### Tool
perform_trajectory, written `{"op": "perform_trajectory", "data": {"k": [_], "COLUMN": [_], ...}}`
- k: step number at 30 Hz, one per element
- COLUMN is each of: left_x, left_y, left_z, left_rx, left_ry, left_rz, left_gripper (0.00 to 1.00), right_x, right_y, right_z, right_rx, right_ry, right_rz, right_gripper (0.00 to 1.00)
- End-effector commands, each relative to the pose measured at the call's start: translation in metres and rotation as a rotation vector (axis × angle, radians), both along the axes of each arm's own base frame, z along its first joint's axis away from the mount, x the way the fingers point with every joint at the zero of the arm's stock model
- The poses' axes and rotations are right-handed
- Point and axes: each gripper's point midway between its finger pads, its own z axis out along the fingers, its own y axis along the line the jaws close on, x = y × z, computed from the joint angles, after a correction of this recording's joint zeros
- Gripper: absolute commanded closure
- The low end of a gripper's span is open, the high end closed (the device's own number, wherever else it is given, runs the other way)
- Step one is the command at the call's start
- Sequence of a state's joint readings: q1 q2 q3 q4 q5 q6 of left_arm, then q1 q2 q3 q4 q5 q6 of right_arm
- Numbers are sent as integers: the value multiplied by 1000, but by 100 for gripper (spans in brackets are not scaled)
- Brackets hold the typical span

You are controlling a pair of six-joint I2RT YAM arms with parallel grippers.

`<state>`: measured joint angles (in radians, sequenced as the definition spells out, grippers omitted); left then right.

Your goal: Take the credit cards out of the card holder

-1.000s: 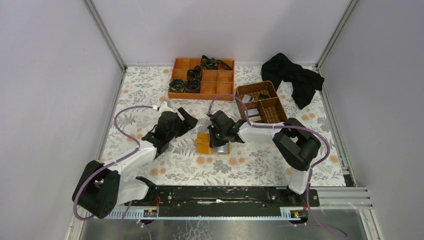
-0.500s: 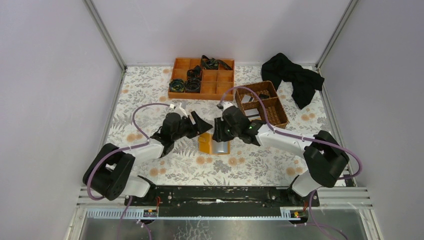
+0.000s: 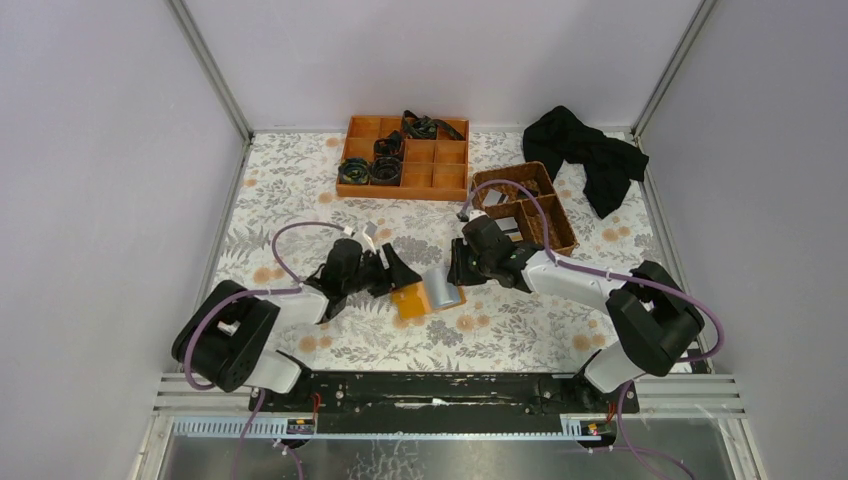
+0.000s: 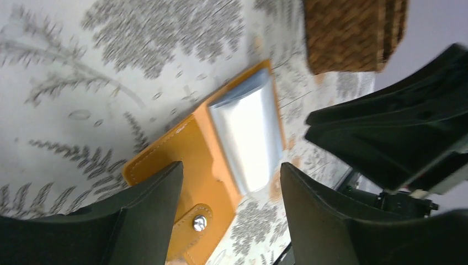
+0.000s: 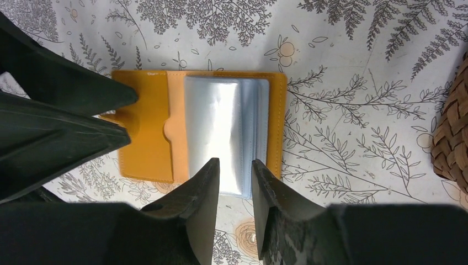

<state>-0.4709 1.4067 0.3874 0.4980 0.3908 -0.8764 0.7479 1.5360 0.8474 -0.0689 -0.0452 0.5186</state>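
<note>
The card holder lies open on the flowered table, orange-tan with a snap tab. Its shiny pale sleeves sit on its right half, and glare hides any cards in them. In the right wrist view the card holder lies flat with the sleeves in the middle. My left gripper is open at the holder's left edge and straddles it in the left wrist view. My right gripper stands at the sleeves' right edge. Its tips have a narrow gap over the sleeves' near edge and nothing shows pinched.
An orange compartment tray with black coils stands at the back. A brown wicker basket is behind my right arm and shows in both wrist views. A black cloth lies at the back right.
My left gripper has come down and right to the holder's left edge. My right gripper has risen and shifted a little to the right over the holder. The sleeves lie about where they were.
</note>
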Motion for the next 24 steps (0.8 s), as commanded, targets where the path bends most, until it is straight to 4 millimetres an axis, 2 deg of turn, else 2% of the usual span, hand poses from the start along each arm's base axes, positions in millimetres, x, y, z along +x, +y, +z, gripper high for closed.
{"op": "perform_trajectory", "data": {"k": [1, 8, 11, 12, 13, 14, 16, 17, 24], "left_x": [-18, -16, -15, -15, -15, -14, -14, -14, -13], "left_y": [6, 3, 2, 2, 1, 1, 0, -1, -1], "left_z": [-30, -41, -44, -46, -46, -47, -50, -51, -52], "left_rx": [48, 56, 55, 56, 54, 54, 53, 50, 45], "left_ry": [80, 112, 119, 122, 123, 126, 133, 137, 137], "left_rz": [-30, -36, -35, -35, -37, -38, -41, -43, -37], "left_gripper": [28, 28, 28, 28, 28, 28, 28, 28, 29], "right_x": [8, 12, 11, 10, 8, 6, 2, 1, -6], "right_y": [5, 0, 0, 2, 2, 4, 11, 14, 27], "right_z": [2, -27, -34, -34, -42, -44, -45, -45, -38], "right_rx": [30, -18, -11, -3, -10, -3, 33, 49, 127], "right_ry": [-16, 29, 45, 47, 68, 79, 95, 101, 125], "right_rz": [-16, -34, -33, -29, -23, -13, 13, 19, 53], "right_gripper": [65, 71, 72, 72, 72, 69, 60, 60, 61]}}
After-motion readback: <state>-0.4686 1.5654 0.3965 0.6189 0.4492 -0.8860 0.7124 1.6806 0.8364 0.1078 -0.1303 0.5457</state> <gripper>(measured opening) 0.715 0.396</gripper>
